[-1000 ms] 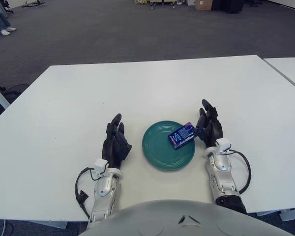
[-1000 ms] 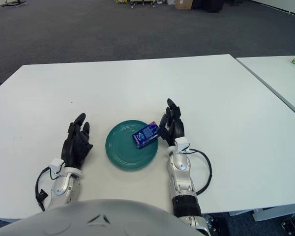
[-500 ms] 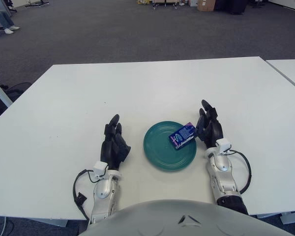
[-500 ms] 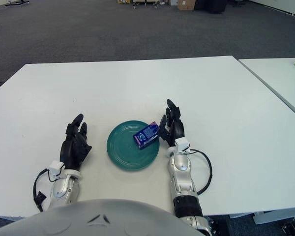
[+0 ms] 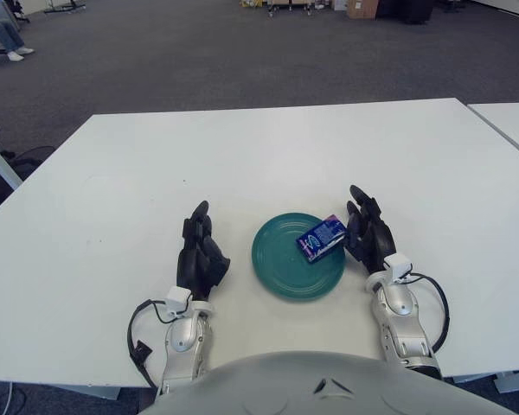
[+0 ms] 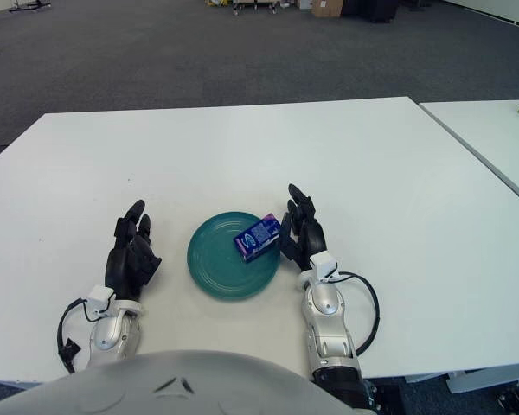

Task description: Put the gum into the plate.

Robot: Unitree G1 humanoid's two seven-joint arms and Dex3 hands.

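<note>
teal plate (image 5: 287, 270) sits on the white surface (image 5: 242, 156) between the two hands, and the gum (image 5: 320, 238), a small blue box, lies on the plate's right side, tilted up against the raised rim there with its far end over the edge. the right hand (image 5: 368, 233) shows just right of the plate, fingers spread and relaxed, gripping nothing. compared with a second ago it has drawn back a little from the plate's right rim and settled slightly nearer the robot; in the earlier views its fingertips were right against the box, and now they are just beside it, whether still touching i cannot tell. the gum itself has not shifted on the plate in that time. that reads as a release already made: the box is inside the plate and the task looks essentially finished, with only the retreat of the hand left. the one doubt is the box's perch on the rim, since a brush from the withdrawing fingers could tip it out. the left hand (image 5: 201, 251) shows left of the plate, fingers loosely extended, idle and holding nothing.
</note>
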